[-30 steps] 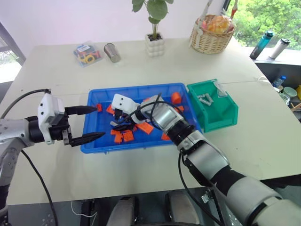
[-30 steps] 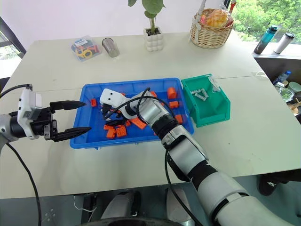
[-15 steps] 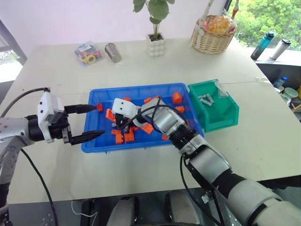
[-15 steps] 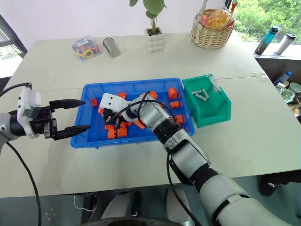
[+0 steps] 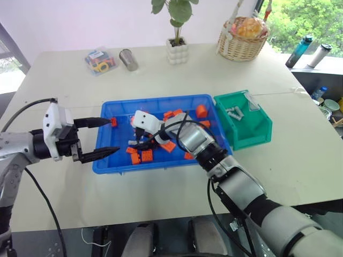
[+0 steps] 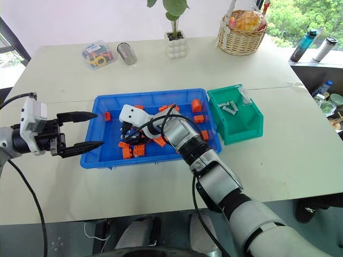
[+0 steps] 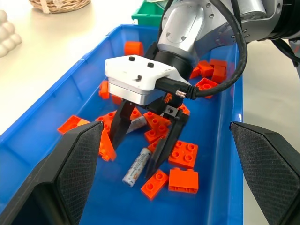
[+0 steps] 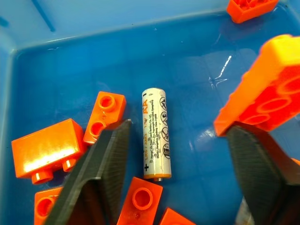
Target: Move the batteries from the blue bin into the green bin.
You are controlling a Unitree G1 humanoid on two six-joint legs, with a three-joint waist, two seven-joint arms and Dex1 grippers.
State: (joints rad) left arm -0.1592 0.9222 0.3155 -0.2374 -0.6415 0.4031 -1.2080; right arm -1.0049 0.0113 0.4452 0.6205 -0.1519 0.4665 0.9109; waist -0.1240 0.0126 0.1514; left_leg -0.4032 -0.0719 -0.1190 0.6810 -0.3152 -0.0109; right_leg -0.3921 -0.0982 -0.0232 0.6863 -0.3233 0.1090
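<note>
The blue bin (image 5: 155, 100) sits mid-table with orange bricks (image 7: 183, 180) scattered in it. One of the batteries (image 8: 155, 133) lies flat on its floor, also seen as the battery (image 7: 137, 166) in the left wrist view. My right gripper (image 8: 178, 129) hangs open just over it, one finger on each side, one of them touching a tilted orange brick. A second silver cylinder (image 7: 137, 123) lies partly hidden behind those fingers. My left gripper (image 5: 112, 136) is open and empty at the bin's left end. The green bin (image 5: 252, 128) stands against the blue bin's right end, with a few batteries (image 5: 232, 112) inside.
At the table's far side stand a wicker basket (image 5: 242, 40), a potted plant (image 5: 177, 51), a metal cup (image 5: 127, 59) and a clear box of small items (image 5: 99, 60). Two bottles (image 5: 301, 51) stand beyond the table's right corner.
My right gripper's fingers drew together half a second ago and now stand apart again over the battery. The hand barely shifted. The left arm has kept still.
</note>
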